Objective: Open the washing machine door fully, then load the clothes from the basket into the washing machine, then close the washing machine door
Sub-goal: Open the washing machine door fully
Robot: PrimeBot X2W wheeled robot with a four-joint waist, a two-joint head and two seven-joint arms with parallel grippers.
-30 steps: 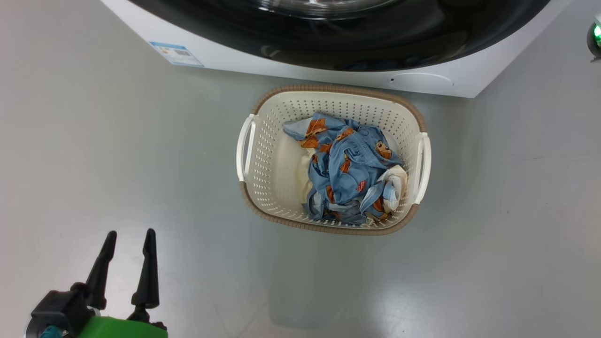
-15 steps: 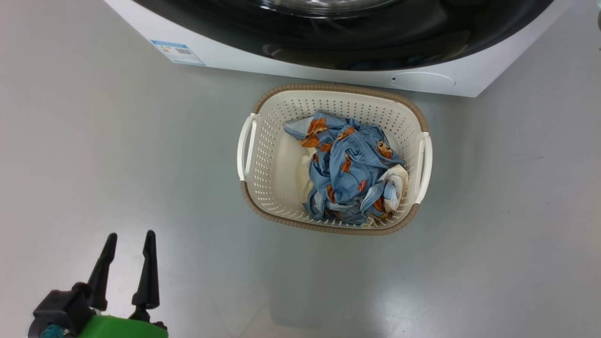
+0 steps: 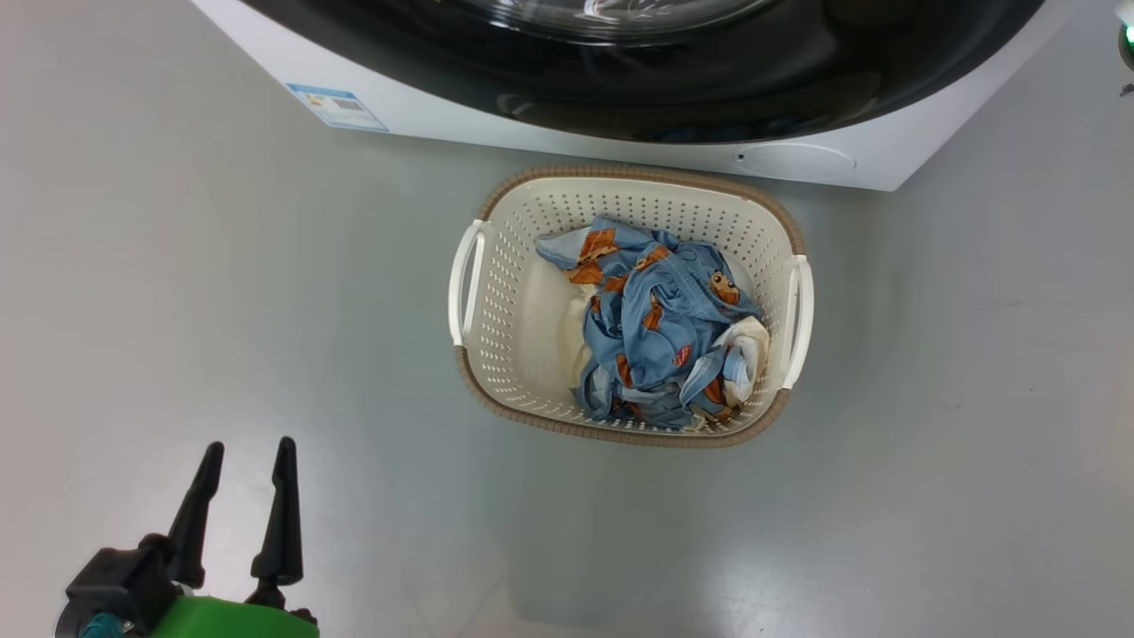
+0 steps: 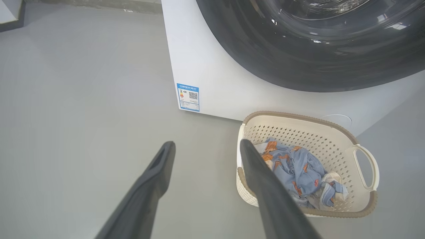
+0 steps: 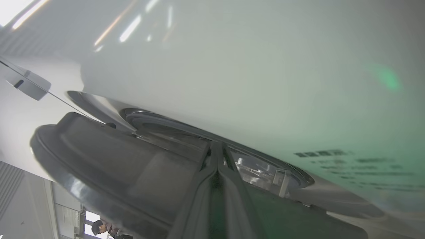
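**Door step in hand, loading not begun**

The clothes [image 3: 660, 328] are all seen in the basket [image 3: 505, 292], which stands on the floor [image 3: 177, 266] just before the machine's [image 4: 206, 66] front edge, so nothing is judged loaded. The door [image 3: 620, 80] is met by the right gripper [image 5: 217, 146], whose fingers are pressed shut together with nothing between them, tips set at the door's rim. Whether a gap has been opened there cannot be told for sure from the blurred right wrist view. Full opening, loading and closing are taken as left to do. The left gripper [image 3: 249, 445] is held spread and empty over the floor's near left corner, well apart from the basket.

The door is round and glossy black, with a bulging glass centre. The machine is smooth white, and a blue sticker [image 3: 337, 106] is set near its lower corner. The basket is oval cream plastic, perforated, brown-rimmed and white-handled. The clothes form a soft crumpled bundle, light blue with orange-brown prints, cream cloth beneath.
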